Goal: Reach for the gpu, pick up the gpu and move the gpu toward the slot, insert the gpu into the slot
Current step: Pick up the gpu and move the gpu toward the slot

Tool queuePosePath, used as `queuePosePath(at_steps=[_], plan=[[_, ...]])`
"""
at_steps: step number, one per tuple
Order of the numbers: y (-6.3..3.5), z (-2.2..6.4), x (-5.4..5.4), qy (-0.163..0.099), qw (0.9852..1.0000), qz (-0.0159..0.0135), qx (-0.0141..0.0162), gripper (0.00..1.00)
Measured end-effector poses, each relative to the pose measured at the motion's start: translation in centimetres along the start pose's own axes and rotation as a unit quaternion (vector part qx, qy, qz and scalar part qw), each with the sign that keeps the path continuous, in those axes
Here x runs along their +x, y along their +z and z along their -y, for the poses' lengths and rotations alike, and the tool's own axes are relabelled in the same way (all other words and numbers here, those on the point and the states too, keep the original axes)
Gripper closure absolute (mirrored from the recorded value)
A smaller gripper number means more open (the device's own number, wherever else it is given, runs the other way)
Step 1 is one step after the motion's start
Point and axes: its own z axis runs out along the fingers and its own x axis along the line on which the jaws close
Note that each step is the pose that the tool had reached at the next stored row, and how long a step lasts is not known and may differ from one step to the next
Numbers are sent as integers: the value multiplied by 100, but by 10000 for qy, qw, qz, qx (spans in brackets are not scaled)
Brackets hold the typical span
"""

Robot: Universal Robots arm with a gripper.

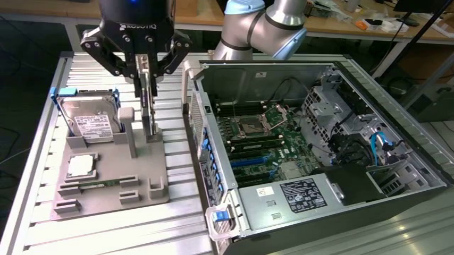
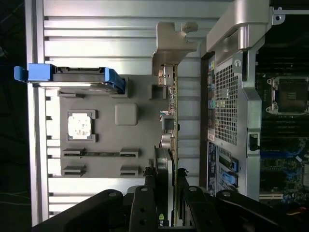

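Observation:
The gpu (image 1: 149, 114) is a thin dark card standing on edge over the grey fixture plate (image 1: 165, 175), seen edge-on in the wrist view as gpu (image 2: 170, 121) with its silver metal end (image 2: 173, 46) farthest from the wrist. My gripper (image 1: 146, 87) hangs straight above it, and its black fingers (image 2: 145, 203) press against both faces of the card near the cooler. The gripper (image 2: 166, 193) is shut on the gpu. Whether the card's lower edge still rests in its holder I cannot tell. The blue expansion slots (image 1: 245, 159) lie on the motherboard inside the open computer case (image 1: 369, 175).
On the fixture plate (image 2: 140, 140) stand a silver hard drive (image 1: 89, 119) in blue rails, a processor chip (image 1: 82, 166) and a slim green memory stick (image 1: 99, 184). The case's tall side wall (image 1: 199, 127) rises between plate and motherboard. Ribbed aluminium table (image 1: 106, 234) lies around.

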Motion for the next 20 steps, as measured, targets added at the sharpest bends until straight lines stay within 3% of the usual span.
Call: queuePosePath(at_steps=[4,8,20], plan=[[-92,-2,-2,0,10000,-1,0,73],[-109,-2,-27,-1,10000,0,8,73],[-99,-1,-495,0,10000,-47,9,73]])
